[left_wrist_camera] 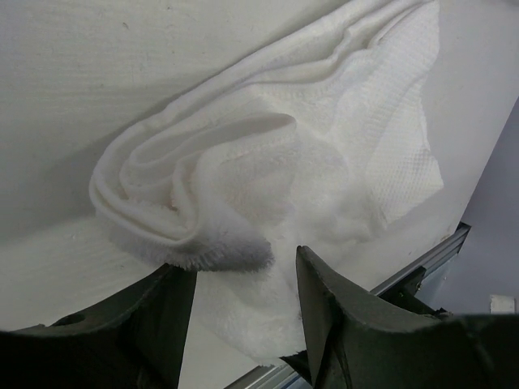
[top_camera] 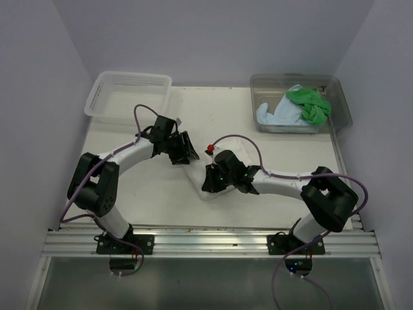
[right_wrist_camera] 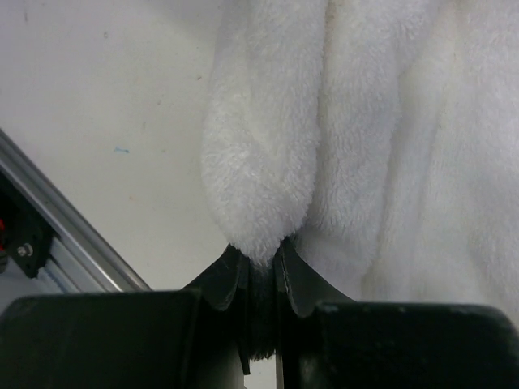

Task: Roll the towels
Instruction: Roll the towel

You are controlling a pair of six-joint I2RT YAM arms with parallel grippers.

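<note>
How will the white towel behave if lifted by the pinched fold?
Probably floppy: the white towel lies in soft folds, so it should drape. The right gripper pinches thick fuzzy pile, so slipping seems unlikely.

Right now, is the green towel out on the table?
No, the green towel lies inside the clear tub at the far right, together with the blue towel.

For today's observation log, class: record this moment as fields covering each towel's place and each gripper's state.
white towel: on the table, partly rolled
left gripper: open, astride the rolled end
right gripper: shut on a fold of the white towel
green towel: in the clear tub
blue towel: in the clear tub, against the green towel
</note>
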